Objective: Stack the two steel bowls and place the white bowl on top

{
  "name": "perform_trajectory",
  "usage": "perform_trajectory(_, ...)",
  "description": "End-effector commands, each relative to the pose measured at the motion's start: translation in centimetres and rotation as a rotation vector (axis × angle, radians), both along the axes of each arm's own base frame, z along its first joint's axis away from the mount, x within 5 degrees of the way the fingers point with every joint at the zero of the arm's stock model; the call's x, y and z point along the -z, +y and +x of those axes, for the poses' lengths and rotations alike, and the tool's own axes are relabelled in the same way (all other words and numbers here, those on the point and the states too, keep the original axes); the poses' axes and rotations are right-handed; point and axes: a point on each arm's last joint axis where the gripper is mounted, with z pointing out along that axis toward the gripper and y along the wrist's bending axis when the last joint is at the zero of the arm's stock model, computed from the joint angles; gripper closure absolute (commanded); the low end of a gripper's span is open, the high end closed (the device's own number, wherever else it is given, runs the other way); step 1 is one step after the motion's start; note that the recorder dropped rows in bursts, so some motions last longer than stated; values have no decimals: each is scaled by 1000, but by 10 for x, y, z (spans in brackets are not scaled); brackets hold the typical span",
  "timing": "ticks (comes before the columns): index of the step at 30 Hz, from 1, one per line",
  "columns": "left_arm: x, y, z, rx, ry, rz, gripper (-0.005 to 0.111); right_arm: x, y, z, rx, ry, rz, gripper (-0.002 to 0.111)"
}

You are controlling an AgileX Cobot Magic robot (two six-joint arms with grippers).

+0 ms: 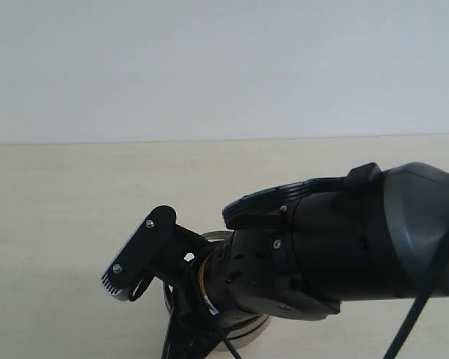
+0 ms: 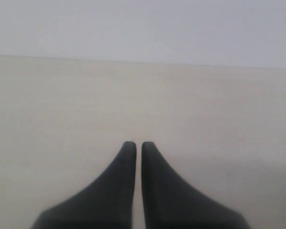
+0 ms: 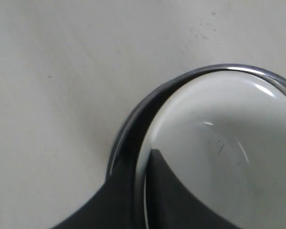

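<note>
Right gripper (image 3: 142, 164): clenched on the white bowl's rim, one finger inside and one outside.
White bowl (image 3: 229, 143): near middle of the table (image 2: 62, 119), within the steel bowl's rim.
Steel bowl (image 1: 248, 330): under the right arm (image 1: 344, 239); I cannot make out a second one.
Left gripper (image 2: 138, 145): clenched, holding nothing, above the table.
Wall (image 1: 209, 60): pale, far.

On table (image 3: 62, 71), white bowl (image 3: 219, 129) inside steel bowl (image 3: 142, 114).

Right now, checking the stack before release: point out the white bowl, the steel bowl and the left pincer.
white bowl (image 3: 219, 143), right wrist view, inner surface.
steel bowl (image 3: 143, 102), right wrist view, exposed rim.
left pincer (image 2: 135, 145), left wrist view, between its closed tips.
</note>
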Motion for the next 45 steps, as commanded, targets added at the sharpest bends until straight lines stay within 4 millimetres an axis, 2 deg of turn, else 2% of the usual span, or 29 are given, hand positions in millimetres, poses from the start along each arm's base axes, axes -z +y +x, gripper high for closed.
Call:
perform_trajectory(1, 0, 0, 0, 3, -7, -5, 103, -6, -1, 1, 20, -2, 12, 108)
perform_trajectory(4, 0, 0, 0, 3, -7, -5, 103, -6, -1, 1, 20, -1, 11, 98)
perform_trajectory(9, 0, 0, 0, 3, -7, -5, 103, -6, -1, 1, 25, 0, 17, 64)
perform_trajectory(11, 0, 0, 0, 3, -7, -5, 103, -9, -2, 1, 24, -5, 22, 61)
perform_trajectory(20, 0, 0, 0, 3, -7, -5, 103, -52, -13, -1, 46, -65, 142, 61)
perform_trajectory(24, 0, 0, 0, 3, -7, -5, 103, -61, -18, -1, 95, -57, 168, 62)
perform_trajectory(26, 0, 0, 0, 3, -7, -5, 103, -60, -19, -1, 125, -37, 178, 70)
perform_trajectory(30, 0, 0, 0, 3, -7, -5, 103, -57, -20, -2, 153, -8, 168, 105)
perform_trajectory(31, 0, 0, 0, 3, -7, -5, 103, -56, -20, -3, 167, 7, 170, 108)
perform_trajectory(40, 0, 0, 0, 3, -7, -5, 103, -36, -13, -30, 122, 93, 229, 108)
perform_trajectory(45, 0, 0, 0, 3, -7, -5, 103, -27, -17, -35, 118, 111, 212, 108)
